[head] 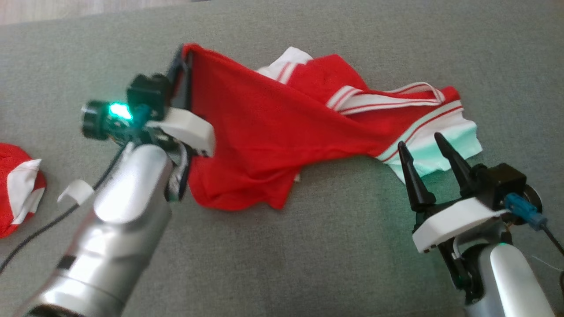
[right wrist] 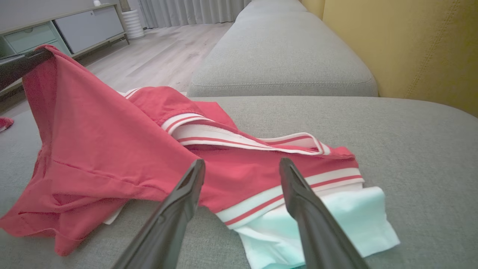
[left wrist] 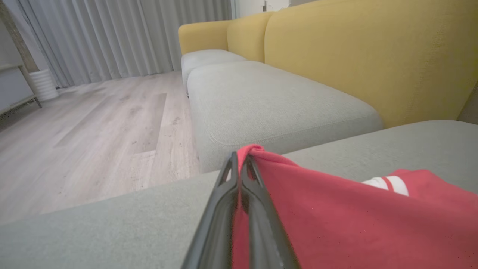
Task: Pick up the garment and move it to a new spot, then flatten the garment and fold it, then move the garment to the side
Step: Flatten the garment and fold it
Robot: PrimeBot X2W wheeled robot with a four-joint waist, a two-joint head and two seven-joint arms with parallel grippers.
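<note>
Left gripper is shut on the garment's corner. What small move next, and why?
Probably ease the right gripper forward and close it on the striped hem just ahead: its jaws stand open, the left gripper pinches the red garment's lifted corner, and that end lies unheld.

Sofa: grey fabric seat cushions (left wrist: 280,101), mustard-yellow backrest (left wrist: 373,56)
Floor: pale wood planks (left wrist: 93,123)
Far side: grey pleated curtains (left wrist: 112,33)
</note>
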